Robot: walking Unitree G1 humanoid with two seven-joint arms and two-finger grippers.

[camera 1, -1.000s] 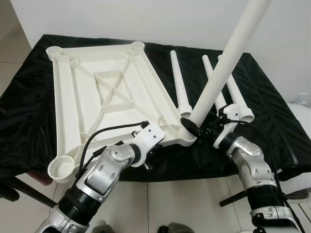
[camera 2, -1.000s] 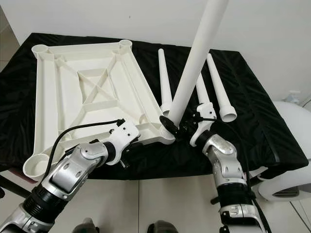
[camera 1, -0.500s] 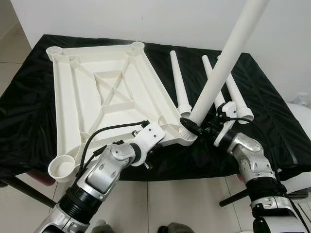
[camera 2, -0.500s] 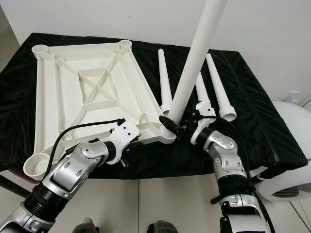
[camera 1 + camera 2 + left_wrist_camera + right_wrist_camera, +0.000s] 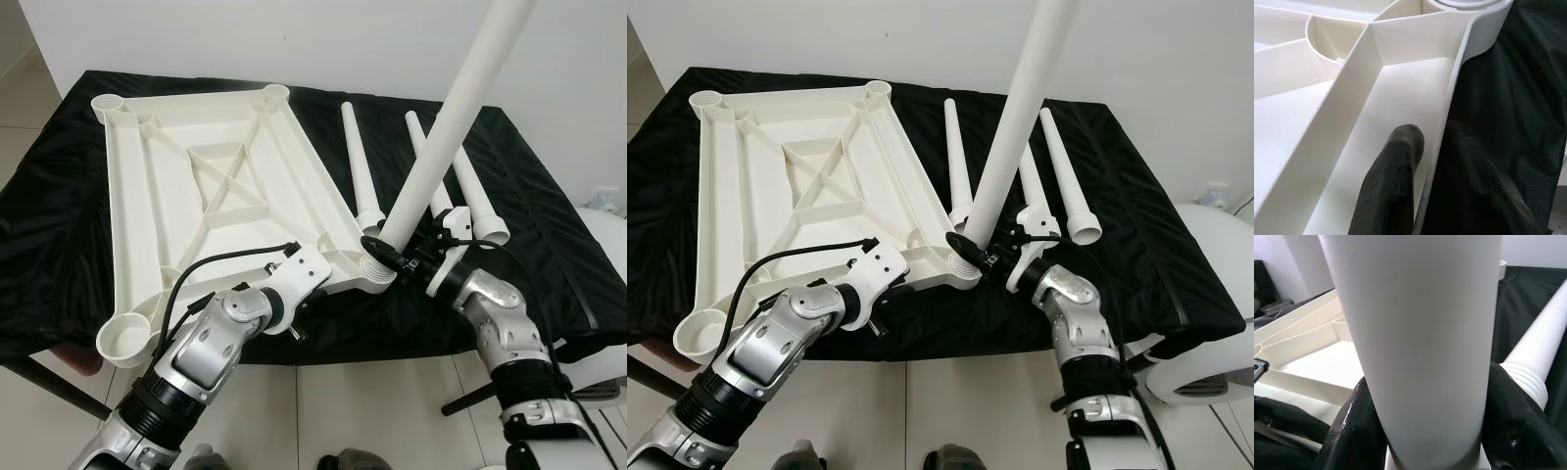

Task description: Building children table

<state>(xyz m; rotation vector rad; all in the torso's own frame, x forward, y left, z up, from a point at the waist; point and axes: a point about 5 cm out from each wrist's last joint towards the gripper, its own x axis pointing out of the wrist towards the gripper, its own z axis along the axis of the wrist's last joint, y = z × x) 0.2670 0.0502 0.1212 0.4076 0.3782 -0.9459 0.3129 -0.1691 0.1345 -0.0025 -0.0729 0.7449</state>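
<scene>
Lying upside down on the black-draped bench, the white tabletop frame shows its ribbed underside, with a round socket at each corner. By my reading the build is at its first leg: the sockets at 10, 12 and 8 o'clock of the frame are empty, and three loose legs lie flat on the cloth at about 2 o'clock from it, side by side, narrow tips toward the wall and threaded wide ends toward the robot.

The fourth leg stands with its base in the near corner socket, at 5 o'clock of the frame. Its long axis is not upright: it leans up and toward 1 o'clock. I judge it entered but not yet seated or squared.

The right end effector is clamped on that leg just above the socket, one black finger on each side. The left end effector is pinched on the frame's near rim, one finger inside the wall and one outside, steadying it.
</scene>
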